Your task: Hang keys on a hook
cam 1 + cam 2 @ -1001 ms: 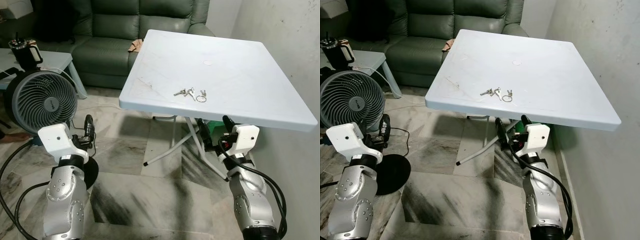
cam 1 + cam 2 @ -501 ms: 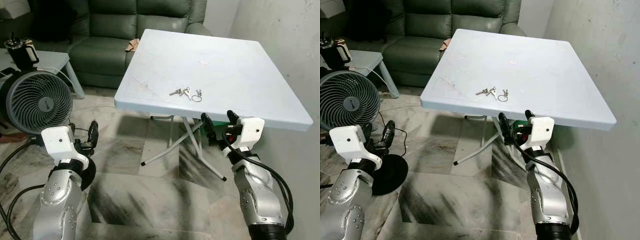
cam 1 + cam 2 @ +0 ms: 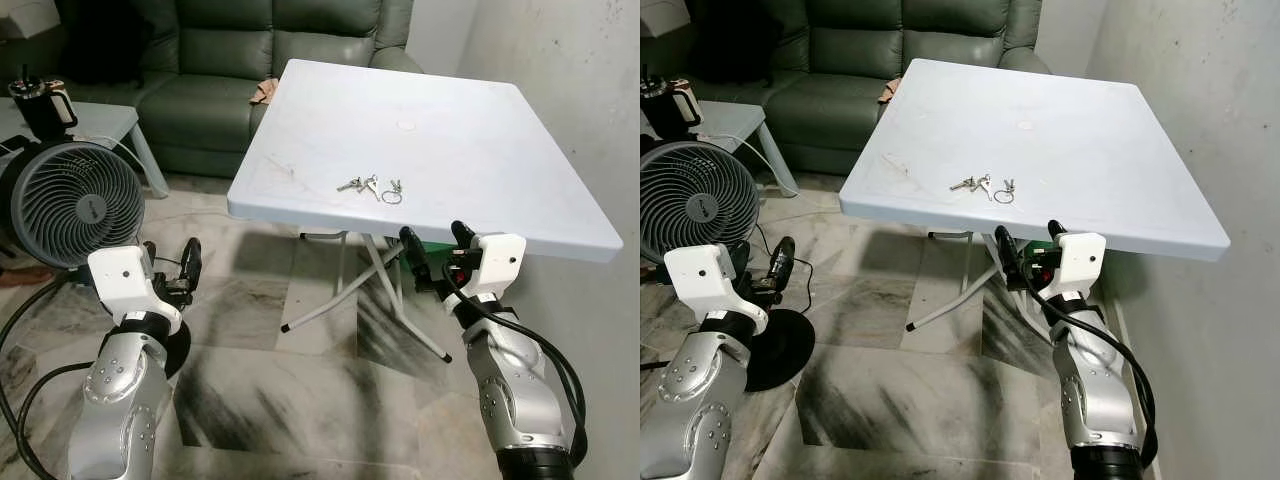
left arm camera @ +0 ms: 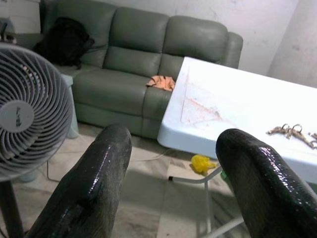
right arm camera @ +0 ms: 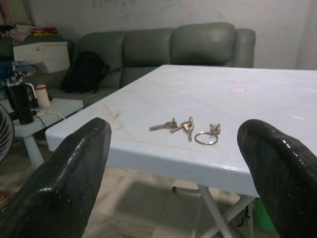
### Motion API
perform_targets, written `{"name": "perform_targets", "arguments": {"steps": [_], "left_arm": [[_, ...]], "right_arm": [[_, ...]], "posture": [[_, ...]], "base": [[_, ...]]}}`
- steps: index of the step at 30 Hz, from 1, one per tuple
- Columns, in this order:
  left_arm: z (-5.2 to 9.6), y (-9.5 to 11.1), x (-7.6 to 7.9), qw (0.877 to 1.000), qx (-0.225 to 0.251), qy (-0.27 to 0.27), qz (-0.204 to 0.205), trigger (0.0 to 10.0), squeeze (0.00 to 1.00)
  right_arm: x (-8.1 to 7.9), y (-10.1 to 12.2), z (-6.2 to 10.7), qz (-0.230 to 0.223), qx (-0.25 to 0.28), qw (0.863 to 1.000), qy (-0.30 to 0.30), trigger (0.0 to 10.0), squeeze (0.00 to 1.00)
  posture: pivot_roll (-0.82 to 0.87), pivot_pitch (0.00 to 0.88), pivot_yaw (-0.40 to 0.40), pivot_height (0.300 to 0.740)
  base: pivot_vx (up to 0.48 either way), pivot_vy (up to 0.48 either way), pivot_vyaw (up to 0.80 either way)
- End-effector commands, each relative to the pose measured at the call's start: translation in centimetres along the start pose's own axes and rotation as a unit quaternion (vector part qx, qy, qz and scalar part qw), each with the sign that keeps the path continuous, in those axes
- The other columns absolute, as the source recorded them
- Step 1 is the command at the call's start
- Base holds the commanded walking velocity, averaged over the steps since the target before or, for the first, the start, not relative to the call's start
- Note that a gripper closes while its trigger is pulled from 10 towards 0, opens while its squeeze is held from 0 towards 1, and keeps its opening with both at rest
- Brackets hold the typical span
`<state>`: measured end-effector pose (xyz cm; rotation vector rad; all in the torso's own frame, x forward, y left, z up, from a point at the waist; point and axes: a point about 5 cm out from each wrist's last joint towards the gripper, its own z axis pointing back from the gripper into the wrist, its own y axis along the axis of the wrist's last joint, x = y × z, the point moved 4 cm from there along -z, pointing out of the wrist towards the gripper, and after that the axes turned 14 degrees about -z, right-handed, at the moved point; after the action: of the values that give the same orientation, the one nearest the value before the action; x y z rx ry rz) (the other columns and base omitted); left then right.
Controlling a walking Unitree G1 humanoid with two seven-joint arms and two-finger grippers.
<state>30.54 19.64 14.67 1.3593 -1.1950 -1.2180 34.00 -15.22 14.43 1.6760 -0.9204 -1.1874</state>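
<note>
Looking down through the left eye view, I found the keys (image 3: pixel 374 186) lying flat on the white table (image 3: pixel 500 150), near its front edge and toward my right side. My right gripper (image 3: pixel 437 252) hung just in front of that edge, fingers spread and holding nothing. My left gripper (image 3: pixel 173 265) was well apart from the table, beside the fan (image 3: pixel 75 203), also spread and unloaded.

The right eye view gave the same layout: the bunch sat between the table's front edge and a small round mark at its centre. No hook was visible.

From the left wrist view, the keys (image 4: pixel 292 133) appeared at the far side of the table corner, with the sofa (image 4: pixel 138 54) behind.

From the right wrist view, I made out two or three keys (image 5: pixel 184 126) and a loose ring (image 5: pixel 205 138) fanned out on the surface, seen between my two wide-apart fingers (image 5: pixel 69 183).

I judged the bunch light, rigid metal, thin and low-lying, likely to skid on the smooth plastic. The ring, or the cluster where the keys join, seemed the best hold.
</note>
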Motion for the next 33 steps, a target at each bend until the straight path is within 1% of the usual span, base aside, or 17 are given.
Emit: {"name": "perform_targets", "arguments": {"steps": [1,6,13,33], "left_arm": [[-0.2,0.7,0.1,1.0,0.008,-0.004,-0.003,10.0,0.0],[-0.3,0.8,0.2,1.0,0.01,-0.007,-0.005,10.0,0.0],[-0.4,0.7,0.7,1.0,0.011,-0.018,-0.004,10.0,0.0],[-0.4,0.4,1.3,0.999,0.007,-0.03,-0.008,10.0,0.0]], "right_arm": [[-0.5,0.8,-0.2,0.004,0.012,1.0,0.008,10.0,0.0],[-0.4,0.8,-0.2,0.004,0.011,1.0,0.007,10.0,0.0],[-0.5,0.8,-0.3,0.007,0.01,1.0,0.013,10.0,0.0],[-0.6,0.8,-0.2,0.013,0.003,1.0,0.021,10.0,0.0]], "posture": [[-0.06,0.0,-0.034,0.74],[-0.06,0.0,-0.034,0.74],[-0.06,0.0,-0.035,0.74],[-0.07,0.0,-0.038,0.74]], "base": [[0.345,0.0,0.0],[0.345,0.0,0.0],[0.363,0.0,0.0],[0.362,0.0,0.0]]}}
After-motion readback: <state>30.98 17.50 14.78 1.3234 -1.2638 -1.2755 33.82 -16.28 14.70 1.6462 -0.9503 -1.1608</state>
